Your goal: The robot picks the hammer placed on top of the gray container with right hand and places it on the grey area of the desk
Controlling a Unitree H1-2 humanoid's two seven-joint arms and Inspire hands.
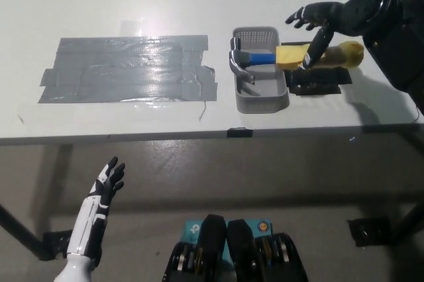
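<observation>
Yellow handle waits under open hand

Black right hand [317, 20], fingers spread, hovers above the hammer [291, 55] lying across the gray container [260, 93]. It should descend squarely before closing. White left hand [106, 185] rests open below the surface [99, 4].

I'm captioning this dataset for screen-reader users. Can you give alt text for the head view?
A black right hand, open, hovers over the yellow handle of a hammer lying across a gray basket on a white desk. Gray tape patch at left; white left hand hangs open below the desk edge.
</observation>
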